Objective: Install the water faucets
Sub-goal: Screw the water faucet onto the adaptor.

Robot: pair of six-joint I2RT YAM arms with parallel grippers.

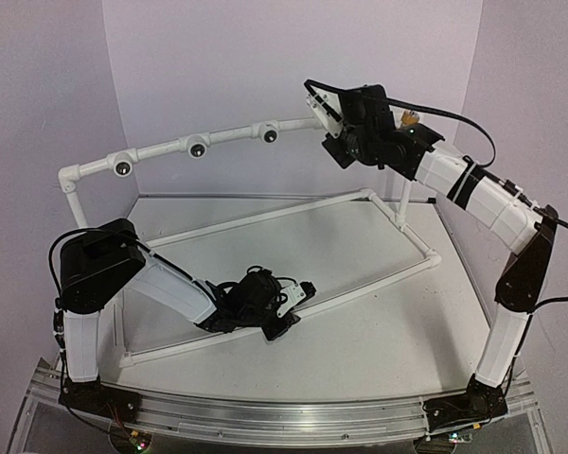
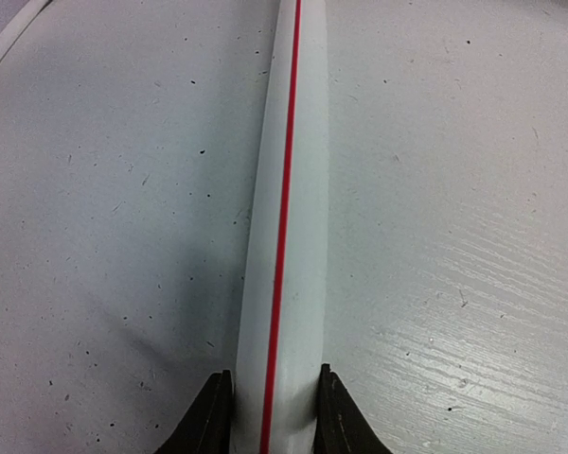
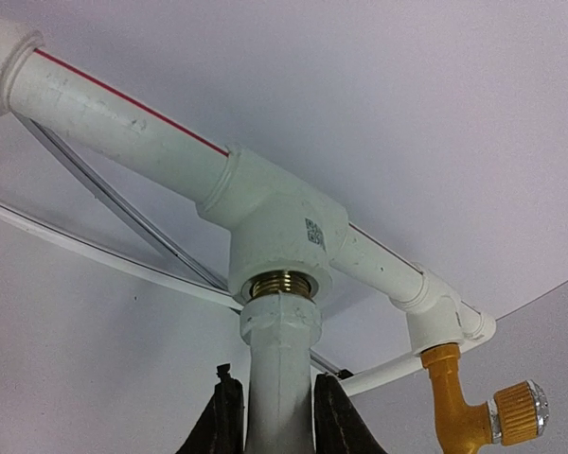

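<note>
The left gripper (image 2: 273, 374) pinches the low frame pipe (image 2: 289, 189) that runs straight ahead of it, likely to stop the frame sliding, and bare table (image 2: 95, 236) lies on both sides. The right gripper (image 3: 276, 374) pinches the white faucet (image 3: 279, 331), whose top meets the socket (image 3: 275, 227) just above the fingers, so it looks like it is being screwed in. The yellow faucet (image 3: 454, 407) hangs close on its right, leaving little room that way.

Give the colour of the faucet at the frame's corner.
Faucet: yellow-orange, clearest in right wrist view.
</note>
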